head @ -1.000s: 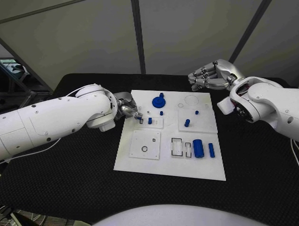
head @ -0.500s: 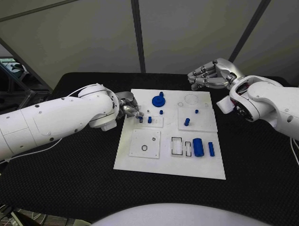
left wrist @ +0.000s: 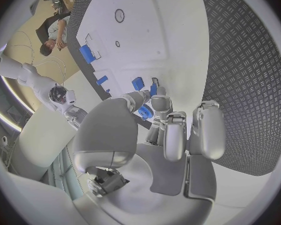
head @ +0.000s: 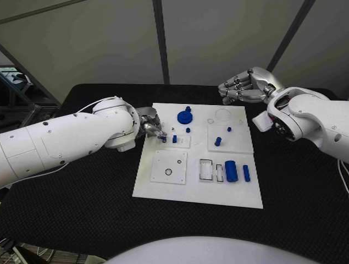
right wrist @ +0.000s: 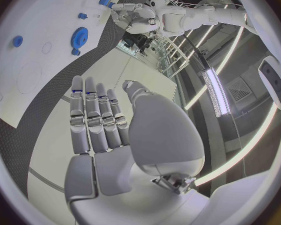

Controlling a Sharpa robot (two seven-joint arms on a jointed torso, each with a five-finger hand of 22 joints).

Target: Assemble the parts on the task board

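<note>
Lying in the middle of the black table [head: 79,192], the white task board [head: 198,190] is seen flat, with raised white sub-plates and cut-out slots. Blue parts are noted on it: a gear [head: 185,116], a large cylinder [head: 231,171], a slimmer bar [head: 246,173] and an upright peg [head: 219,142]. A small blue part [left wrist: 147,111] is pinched by the left hand [head: 151,127] at the board's left edge. The right hand [head: 242,88] is held beyond the far right corner, fingers half curled towards the thumb, holding nothing.

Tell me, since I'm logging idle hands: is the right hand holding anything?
No, the right hand is empty; its fingers are bent towards the thumb, apart from the board.
</note>
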